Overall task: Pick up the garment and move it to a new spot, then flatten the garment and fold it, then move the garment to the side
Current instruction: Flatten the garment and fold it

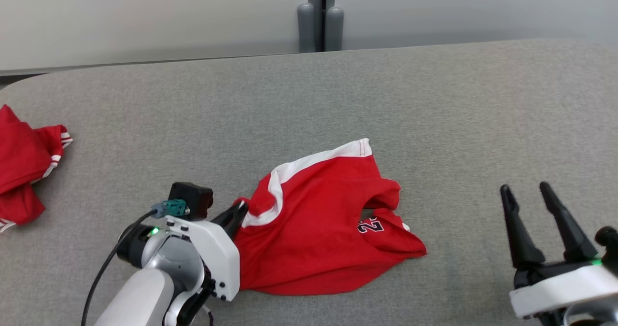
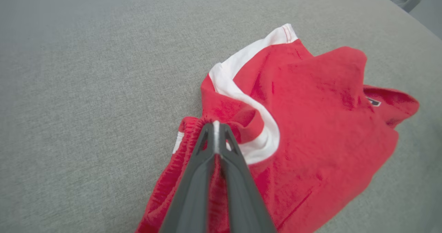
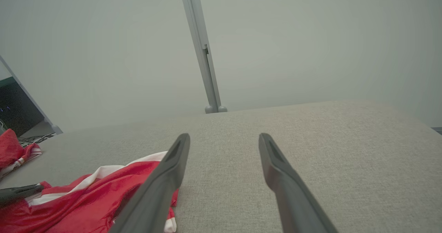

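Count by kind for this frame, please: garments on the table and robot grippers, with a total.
Red garments: 2, the middle garment and the far-left garment, both on the table.
Grippers: 2, left gripper shut on the middle garment, right gripper open.
Total: 4.

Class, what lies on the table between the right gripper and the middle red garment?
Just a bare stretch of grey table separates the right gripper from the red garment, shown in the head view.
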Motion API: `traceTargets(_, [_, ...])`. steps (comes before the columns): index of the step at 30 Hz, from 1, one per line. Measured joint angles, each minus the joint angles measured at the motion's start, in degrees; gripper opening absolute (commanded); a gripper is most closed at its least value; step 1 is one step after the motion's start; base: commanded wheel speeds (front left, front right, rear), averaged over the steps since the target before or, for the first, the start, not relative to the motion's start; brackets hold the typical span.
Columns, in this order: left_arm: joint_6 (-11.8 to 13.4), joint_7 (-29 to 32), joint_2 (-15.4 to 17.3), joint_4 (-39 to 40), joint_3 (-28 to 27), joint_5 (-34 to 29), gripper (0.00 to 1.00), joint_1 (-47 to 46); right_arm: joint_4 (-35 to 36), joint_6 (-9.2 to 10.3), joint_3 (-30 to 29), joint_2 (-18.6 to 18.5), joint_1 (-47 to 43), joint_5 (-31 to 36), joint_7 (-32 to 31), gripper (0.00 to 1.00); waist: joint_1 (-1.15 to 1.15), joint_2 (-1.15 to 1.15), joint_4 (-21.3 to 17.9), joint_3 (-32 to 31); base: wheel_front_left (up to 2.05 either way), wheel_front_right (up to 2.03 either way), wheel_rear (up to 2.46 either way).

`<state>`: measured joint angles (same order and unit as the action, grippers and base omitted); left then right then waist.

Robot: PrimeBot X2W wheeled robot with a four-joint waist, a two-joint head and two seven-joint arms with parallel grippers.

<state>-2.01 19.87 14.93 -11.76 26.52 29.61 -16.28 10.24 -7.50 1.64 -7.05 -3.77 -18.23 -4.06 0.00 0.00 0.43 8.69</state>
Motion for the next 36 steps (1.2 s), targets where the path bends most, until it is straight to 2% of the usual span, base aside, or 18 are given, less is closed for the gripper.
traceTargets(7, [1.1,-3.8,-1.7,4.1,-1.1,-0.2,0.00,-1.9,-7.3,0.01,0.9,-6.8,8.8,-4.2,-0.6,1.00,0.00,0.00,3.2,2.5,0.00,0.00,0.00])
traceTargets(13, [0.8,-5.9,-3.5,5.2,-0.2,-0.8,0.00,-5.0,-17.4,0.00,9.3,-12.5,20.0,-8.9,-2.1,1.00,0.00,0.00,7.2,6.2,0.00,0.00,0.00])
traceTargets(18, [-0.1,-7.2,-5.2,4.6,1.0,-1.2,0.00,-7.2,-26.7,0.00,17.7,-14.8,28.4,-12.6,-3.1,1.00,0.00,0.00,10.9,9.0,0.00,0.00,0.00])
traceTargets(25, [-0.9,-9.1,-6.8,3.1,2.1,-1.3,0.00,-9.2,-39.1,0.01,25.8,-16.1,37.0,-15.8,-6.5,0.99,0.00,0.00,14.9,11.7,0.00,0.00,0.00])
traceTargets(26, [-0.9,-9.4,-6.9,2.9,2.1,-1.3,0.00,-9.3,-39.9,0.01,26.8,-16.3,37.9,-16.0,-6.6,0.44,0.00,0.00,15.2,11.9,0.00,0.00,0.00])
traceTargets(27, [-1.0,-9.7,-7.0,2.6,2.1,-1.3,0.00,-9.5,-40.7,0.01,27.9,-16.6,38.7,-16.4,-6.7,0.44,0.00,0.00,15.5,12.0,0.00,0.00,0.00])
traceTargets(28, [-1.0,-10.0,-7.1,2.5,2.1,-1.3,0.00,-9.7,-41.2,0.01,28.7,-16.8,39.3,-17.4,-7.1,0.00,0.00,0.00,15.7,12.1,0.00,0.00,0.00])
traceTargets(31, [-0.9,-11.4,-7.2,2.3,1.9,-1.3,0.00,-9.9,-41.8,-0.01,30.9,-17.5,40.2,-19.1,-6.4,0.00,0.00,0.00,15.8,12.0,0.00,0.00,0.00])
traceTargets(36, [-0.6,-13.5,-6.8,2.5,1.0,-1.4,0.00,-9.9,-40.9,-0.01,31.2,-18.8,40.2,-19.6,-0.2,0.00,0.00,0.00,15.1,11.5,0.00,0.00,0.00])
